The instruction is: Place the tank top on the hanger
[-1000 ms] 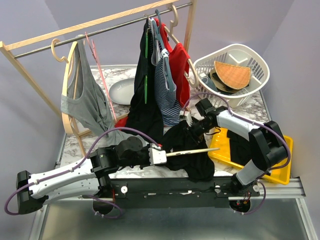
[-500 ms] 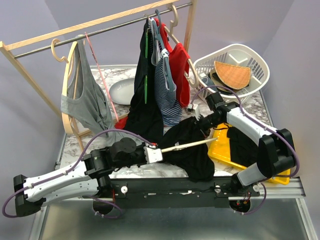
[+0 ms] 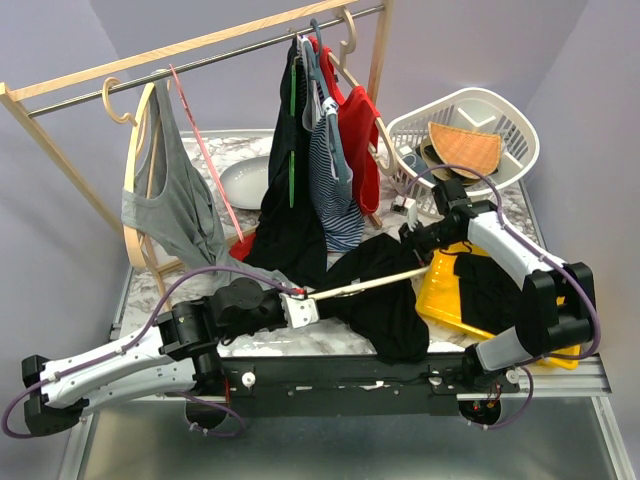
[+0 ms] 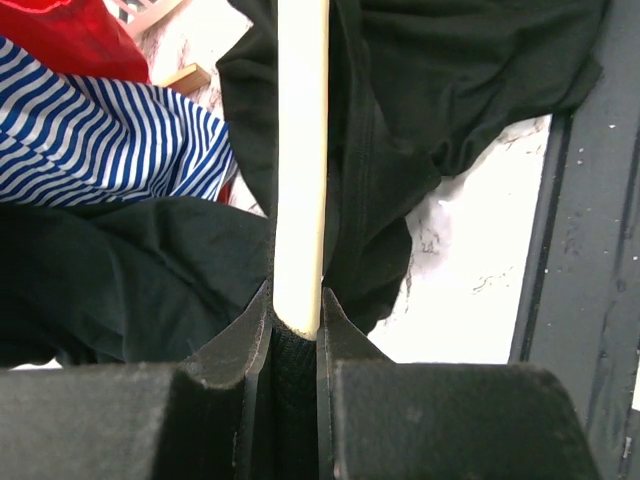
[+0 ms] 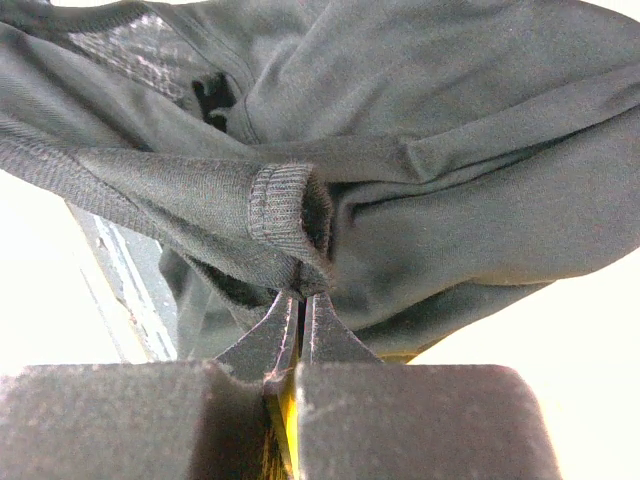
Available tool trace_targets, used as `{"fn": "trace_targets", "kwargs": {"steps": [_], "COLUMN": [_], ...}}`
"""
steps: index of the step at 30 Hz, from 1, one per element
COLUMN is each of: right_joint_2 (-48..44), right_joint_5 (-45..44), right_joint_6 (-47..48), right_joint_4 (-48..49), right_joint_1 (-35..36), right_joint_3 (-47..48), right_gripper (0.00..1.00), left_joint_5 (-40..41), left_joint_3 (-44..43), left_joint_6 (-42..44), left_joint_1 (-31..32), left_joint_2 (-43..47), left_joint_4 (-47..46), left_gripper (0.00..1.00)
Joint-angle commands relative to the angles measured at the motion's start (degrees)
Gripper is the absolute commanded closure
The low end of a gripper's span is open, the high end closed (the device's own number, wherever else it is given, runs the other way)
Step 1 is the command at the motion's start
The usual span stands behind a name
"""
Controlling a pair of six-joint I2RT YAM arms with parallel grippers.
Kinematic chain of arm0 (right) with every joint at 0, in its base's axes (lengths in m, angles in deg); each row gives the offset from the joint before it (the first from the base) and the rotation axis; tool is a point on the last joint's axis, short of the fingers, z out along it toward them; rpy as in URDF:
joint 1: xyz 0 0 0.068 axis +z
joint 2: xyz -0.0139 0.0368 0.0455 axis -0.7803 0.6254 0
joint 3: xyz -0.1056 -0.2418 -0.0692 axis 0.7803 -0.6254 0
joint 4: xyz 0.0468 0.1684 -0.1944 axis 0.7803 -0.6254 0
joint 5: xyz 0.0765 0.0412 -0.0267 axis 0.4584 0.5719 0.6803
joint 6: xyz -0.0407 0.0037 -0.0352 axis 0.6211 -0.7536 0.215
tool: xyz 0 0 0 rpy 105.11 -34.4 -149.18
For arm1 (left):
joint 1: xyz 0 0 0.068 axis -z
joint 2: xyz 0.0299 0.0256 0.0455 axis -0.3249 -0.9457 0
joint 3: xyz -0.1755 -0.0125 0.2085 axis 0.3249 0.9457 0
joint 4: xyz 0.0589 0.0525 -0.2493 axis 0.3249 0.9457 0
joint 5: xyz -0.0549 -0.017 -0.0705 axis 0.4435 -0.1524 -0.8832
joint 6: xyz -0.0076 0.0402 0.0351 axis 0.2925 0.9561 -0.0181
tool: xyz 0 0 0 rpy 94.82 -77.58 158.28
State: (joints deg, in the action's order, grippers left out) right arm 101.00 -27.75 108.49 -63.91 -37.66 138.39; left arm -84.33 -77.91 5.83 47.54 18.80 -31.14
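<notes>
**Both claws clamped: left on hanger, right on black top**

- Left gripper (image 3: pixel 303 307) reaches in from the front left, low over the table (image 4: pixel 470 270). Its jaws are closed on one end of the hanger (image 3: pixel 370 284). In the left wrist view the pale bar (image 4: pixel 302 150) runs straight out from between the two fingers, gripped on both sides.
- From above, only that cream bar of the hanger shows. It slants up and to the right toward the other arm. Its far end sits at the edge of the black cloth. I can't make out the hook.
- The tank top (image 3: pixel 385 305) lies in a limp heap at the front middle of the table, between the two arms. It lies beneath the bar, and its right edge touches the yellow tray (image 3: pixel 445 305).
- Right gripper (image 3: pixel 415 238) is at the top's upper right corner. The right wrist view shows its jaws pressed together on a ribbed hem (image 5: pixel 285 210), with the rest of the fabric (image 5: pixel 430 200) bunched beyond.
- In the left wrist view a striped top (image 4: pixel 110 150) and a red top (image 4: pixel 60 25) hang just left of the bar.
- Behind, the rail (image 3: pixel 200 45) carries a grey tank top (image 3: pixel 165 200) on the left. A white basket (image 3: pixel 520 130) stands at the back right.
</notes>
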Motion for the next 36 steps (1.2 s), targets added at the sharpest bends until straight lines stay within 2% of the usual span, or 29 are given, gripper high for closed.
{"fn": "trace_targets", "kwargs": {"steps": [1,4,8,12,15,20,25,28,30,32,36], "right_joint_2": [-1.16,-0.72,1.38,5.86,7.89,8.94,10.61,12.02,12.46,12.29,9.22], "right_joint_5": [1.57,2.36,5.69,11.58,12.03,12.91,13.7,14.13,14.66,14.4,12.21], "right_joint_6": [0.63,0.45,0.97,2.56,2.74,2.74,2.82,2.91,3.35,3.0,0.54], "right_joint_4": [-2.54,-2.63,-3.77,-6.49,-7.03,-7.03,-7.55,-8.16,-8.69,-8.7,-6.24], "right_joint_1": [-2.9,-4.22,-4.66,-4.66,-4.75,-4.66,-3.18,-1.86,-1.59,-1.59,-2.81], "right_joint_3": [1.82,1.82,1.91,3.22,3.58,3.49,3.93,4.37,4.89,5.07,4.46], "right_gripper": [0.95,0.94,0.84,0.83,0.83,0.68,0.64,0.7,0.9,0.99,0.99], "left_joint_5": [6.11,6.91,5.33,2.52,3.12,2.86,1.9,1.63,1.98,2.77,6.02], "left_joint_3": [-1.36,-1.36,-0.66,-0.48,-0.39,-0.31,-0.13,-0.04,-0.04,-0.13,-0.22], "left_joint_6": [0.83,0.83,0.56,0.39,0.13,-0.05,-0.14,-0.49,-0.49,-0.49,-0.32], "left_joint_1": [-0.14,-0.05,-0.14,-0.14,-0.14,-0.23,-0.32,-0.41,-0.58,-0.67,-0.76], "left_joint_2": [-1.17,-0.65,2.41,3.57,3.13,2.25,1.99,1.55,1.46,1.46,2.69], "left_joint_4": [1.13,1.4,-0.61,-2.2,-1.94,-2.02,-2.99,-3.26,-3.08,-2.47,-1.24], "left_gripper": [1.0,1.0,1.0,1.0,1.0,1.0,1.0,1.0,1.0,1.0,1.0]}}
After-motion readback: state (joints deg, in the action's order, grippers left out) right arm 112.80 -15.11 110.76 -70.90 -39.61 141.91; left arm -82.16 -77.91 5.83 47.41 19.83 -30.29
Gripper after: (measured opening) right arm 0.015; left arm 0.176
